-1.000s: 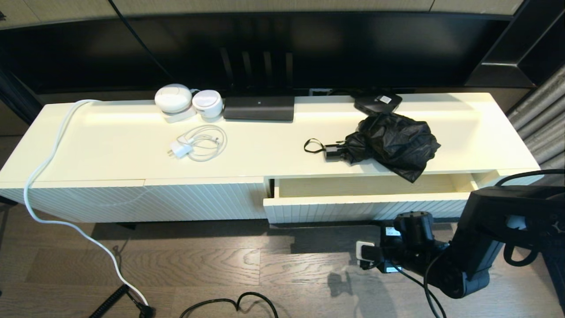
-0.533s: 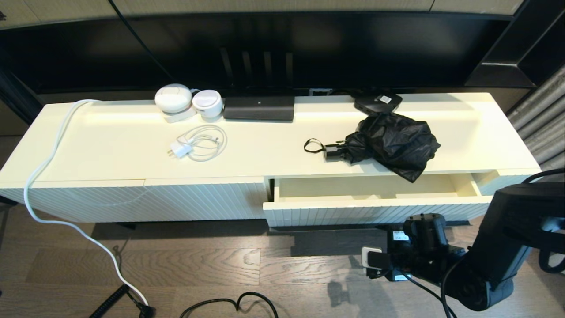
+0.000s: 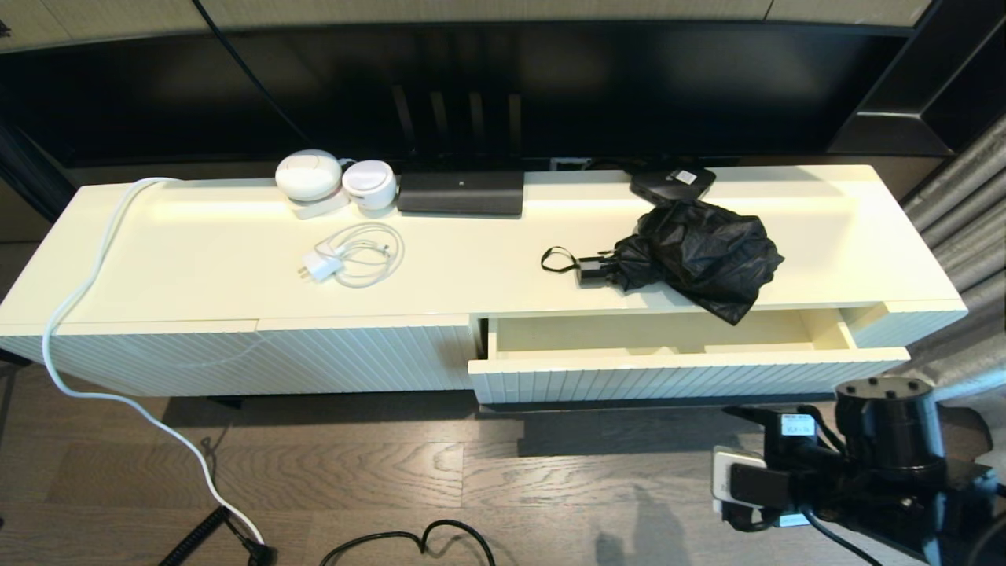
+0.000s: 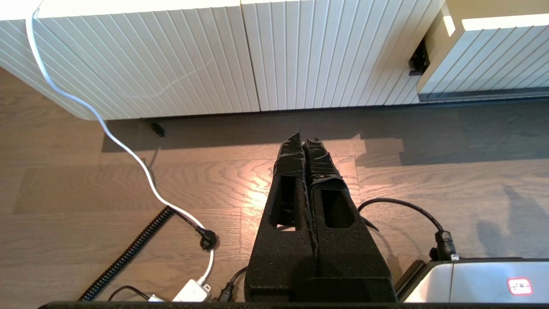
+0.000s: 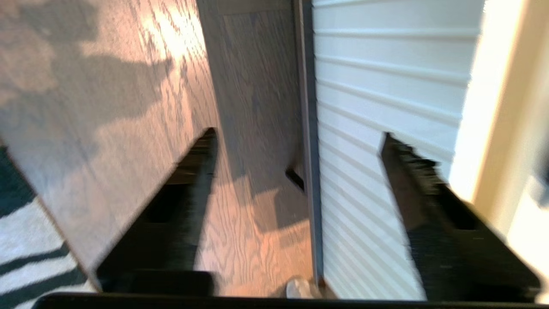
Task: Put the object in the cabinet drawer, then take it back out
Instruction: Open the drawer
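The black folding umbrella [image 3: 699, 251] lies on the cabinet top, its handle and wrist loop [image 3: 558, 259] pointing left and its bunchy fabric hanging a little over the front edge. Just below it the cabinet drawer [image 3: 684, 381] stands pulled out, showing a cream interior [image 3: 629, 334] with nothing in it. My right arm [image 3: 888, 464] is low over the floor, in front of the drawer's right end. In the right wrist view my right gripper [image 5: 298, 139] is open, holding nothing, facing the ribbed drawer front [image 5: 386, 98] and its dark lower edge [image 5: 305, 107]. My left gripper [image 4: 302, 138] is shut over the floor, left of the drawer.
On the cabinet top lie a white charger with coiled cable [image 3: 350, 255], a flat black box with a white sticker [image 3: 672, 182], a black router [image 3: 460, 192] and two white round devices [image 3: 310, 174]. A white cable [image 3: 78, 299] runs down to the wooden floor among black cords [image 3: 416, 542].
The drawer has slid further out. My right arm has drawn back from the drawer front toward the lower right.
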